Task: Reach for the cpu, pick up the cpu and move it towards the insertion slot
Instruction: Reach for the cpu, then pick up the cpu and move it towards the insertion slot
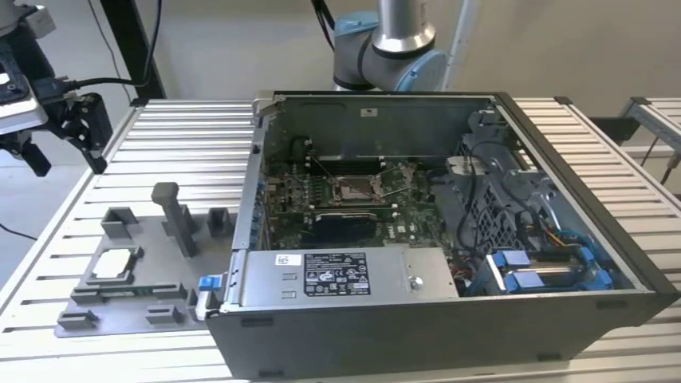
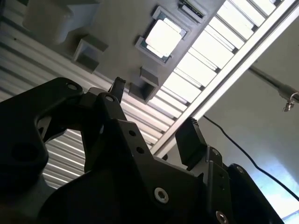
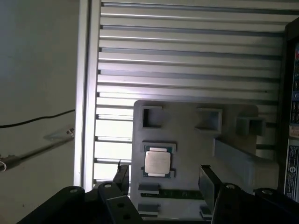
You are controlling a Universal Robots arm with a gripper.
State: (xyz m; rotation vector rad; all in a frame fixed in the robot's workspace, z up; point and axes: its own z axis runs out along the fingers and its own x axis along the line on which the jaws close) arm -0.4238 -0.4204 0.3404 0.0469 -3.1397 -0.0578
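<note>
The cpu (image 1: 115,264) is a small pale silver square lying flat in a recess of the grey fixture plate (image 1: 159,279), at the exterior view's left. In both wrist views the cpu (image 3: 157,162) (image 2: 163,37) lies well below the fingertips. My gripper (image 1: 64,148) hangs high over the table's left edge, apart from the cpu. It is open (image 3: 164,182) (image 2: 153,114) with nothing between its black fingers (image 3: 208,184). The insertion slot (image 1: 358,187) is a metal-framed socket on the green board inside the open computer case (image 1: 447,319).
The fixture plate carries raised grey blocks (image 1: 120,219) and a tall upright post (image 1: 171,211). A long grey bar (image 3: 243,158) sits beside the cpu's recess. The case wall (image 1: 247,207) rises next to the plate. The ribbed aluminium table (image 1: 171,144) stretches behind the plate.
</note>
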